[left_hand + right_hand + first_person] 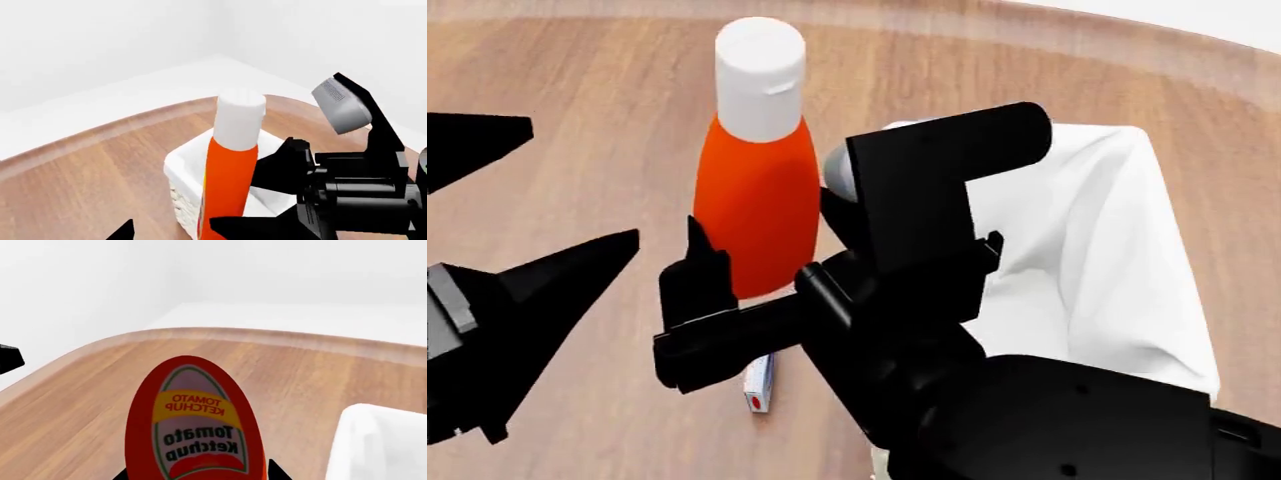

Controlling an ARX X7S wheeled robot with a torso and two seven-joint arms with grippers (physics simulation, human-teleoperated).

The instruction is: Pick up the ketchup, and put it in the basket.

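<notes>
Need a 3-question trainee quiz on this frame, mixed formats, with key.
1. True or false: the ketchup lies inside the basket.
2. Which gripper holds the ketchup? A) left B) right
3. Fill in: the bottle's cap is ____ in colour.

Key: 1 false, it is upright beside the basket, over the table. 2 B. 3 white.

Open basket (1121,250) mouth unobstructed; small blue-and-white object on table beside it
</notes>
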